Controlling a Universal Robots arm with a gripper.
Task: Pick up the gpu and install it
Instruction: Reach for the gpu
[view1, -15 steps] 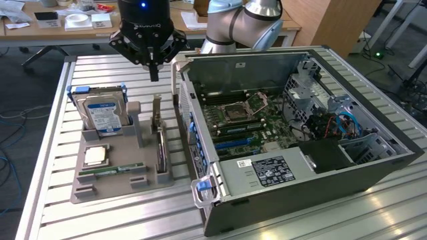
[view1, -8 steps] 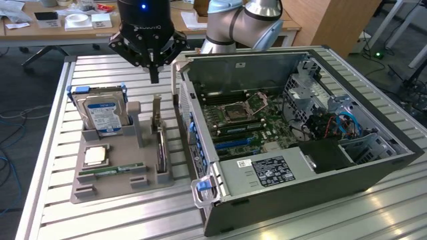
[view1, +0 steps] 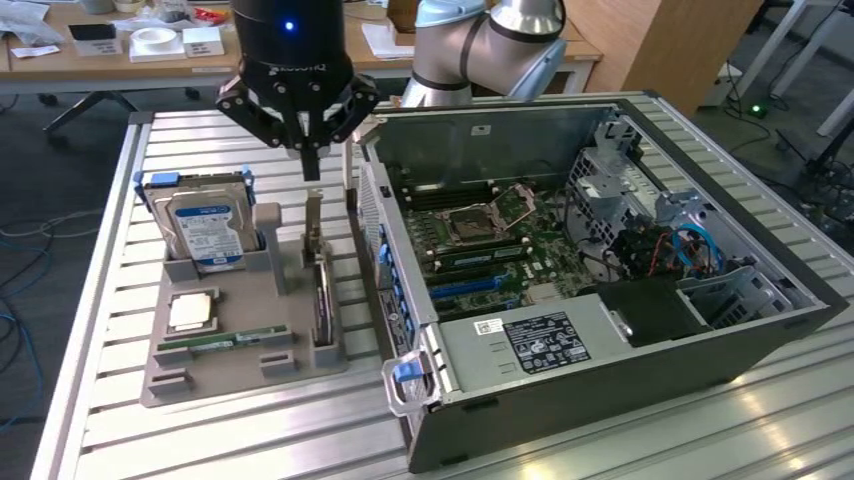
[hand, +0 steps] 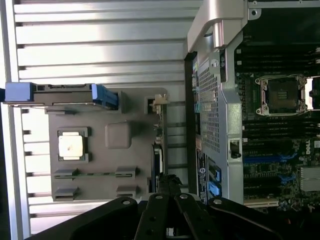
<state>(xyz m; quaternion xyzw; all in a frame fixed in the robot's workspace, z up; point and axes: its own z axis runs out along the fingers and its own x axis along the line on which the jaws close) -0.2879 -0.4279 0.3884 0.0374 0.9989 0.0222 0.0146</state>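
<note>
The gpu (view1: 322, 305) stands on its edge in a slot along the side of the grey holder tray (view1: 227, 378) nearest the computer case. It is thin and dark, with its silvery bracket end upright at the far end. In the wrist view the gpu (hand: 159, 145) appears as a narrow dark strip at the tray's (hand: 117, 112) edge. My gripper (view1: 310, 168) hangs above the card's bracket end, its fingers pressed together and pointing down, apart from the card and holding nothing. In the wrist view my shut gripper (hand: 169, 181) lines up over the card.
On the tray are a hard drive (view1: 207, 232) with blue rails, a square processor chip (view1: 194, 312) and a green memory stick (view1: 220, 342). The open computer case (view1: 601, 330) lies at the exterior view's right, motherboard (view1: 501, 245) exposed. The table (view1: 107, 300) is slatted aluminium.
</note>
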